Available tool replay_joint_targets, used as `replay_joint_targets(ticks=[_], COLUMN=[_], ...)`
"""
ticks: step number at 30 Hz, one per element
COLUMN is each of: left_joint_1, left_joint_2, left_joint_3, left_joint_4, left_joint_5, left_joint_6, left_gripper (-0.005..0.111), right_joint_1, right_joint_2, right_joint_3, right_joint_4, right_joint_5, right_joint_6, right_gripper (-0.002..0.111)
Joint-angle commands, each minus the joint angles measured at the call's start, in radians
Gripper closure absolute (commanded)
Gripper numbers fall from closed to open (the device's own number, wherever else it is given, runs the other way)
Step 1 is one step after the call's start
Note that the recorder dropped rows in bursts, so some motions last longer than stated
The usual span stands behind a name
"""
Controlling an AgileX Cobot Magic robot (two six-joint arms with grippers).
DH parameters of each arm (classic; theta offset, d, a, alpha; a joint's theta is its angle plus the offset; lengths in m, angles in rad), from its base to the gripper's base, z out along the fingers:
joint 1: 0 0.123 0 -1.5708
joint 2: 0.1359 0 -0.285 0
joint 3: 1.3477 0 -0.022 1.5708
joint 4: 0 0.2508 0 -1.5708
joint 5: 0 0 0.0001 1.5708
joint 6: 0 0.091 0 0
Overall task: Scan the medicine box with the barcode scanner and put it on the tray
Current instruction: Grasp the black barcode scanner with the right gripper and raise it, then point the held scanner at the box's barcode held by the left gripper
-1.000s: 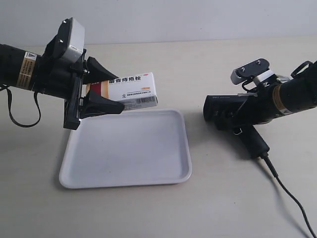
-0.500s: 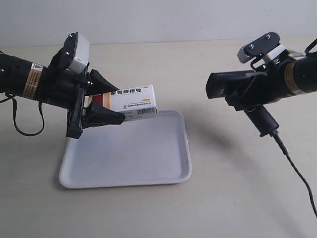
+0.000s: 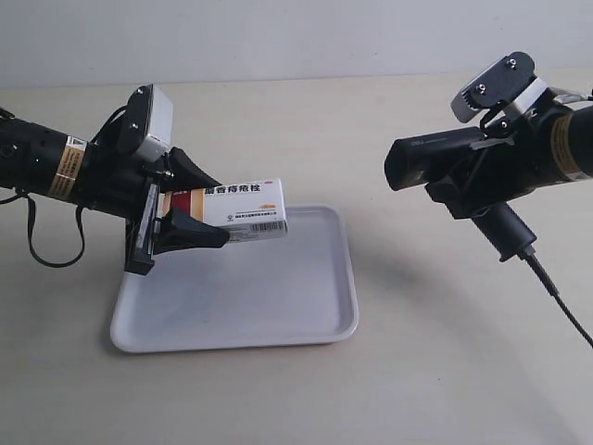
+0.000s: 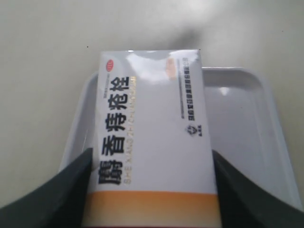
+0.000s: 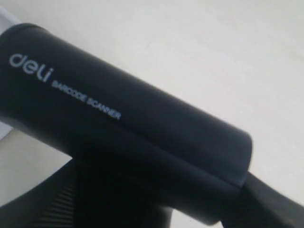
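Observation:
The white medicine box (image 3: pixel 239 209) with its orange and red end hangs a little above the white tray (image 3: pixel 306 306). My left gripper (image 3: pixel 196 206) is shut on that coloured end. In the left wrist view the box (image 4: pixel 152 133) sits between both black fingers (image 4: pixel 52 194), over the tray (image 4: pixel 247 114). The black barcode scanner (image 3: pixel 443 158) is lifted off the table at the exterior view's right, head turned toward the box, cable (image 3: pixel 556 297) trailing down. My right gripper (image 3: pixel 482 181) is shut on it. The scanner's head (image 5: pixel 123 114) fills the right wrist view.
The beige tabletop (image 3: pixel 306 399) surrounds the tray on all sides. A pale wall (image 3: pixel 296 37) runs along the far edge. The scanner's cable leaves the exterior view at the right edge.
The left gripper has lowered the medicine box slightly toward the tray. The right gripper has raised the scanner off the table and levelled its head toward the box.

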Motion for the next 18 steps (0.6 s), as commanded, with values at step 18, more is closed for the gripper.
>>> replay_joint_targets(ticks=[18], left_joint_1=[-0.001], left_joint_2=[0.002], left_joint_3=[0.006], left_joint_4=[-0.014], left_joint_5=[0.036], left_joint_6=[0.024], left_gripper=[0.107], right_joint_1=[0.003], right_joint_2=[-0.078], right_joint_3=[0.009], right_joint_4=[0.003], right_joint_5=[0.125], right_joint_6=[0.012], right_gripper=[0.108])
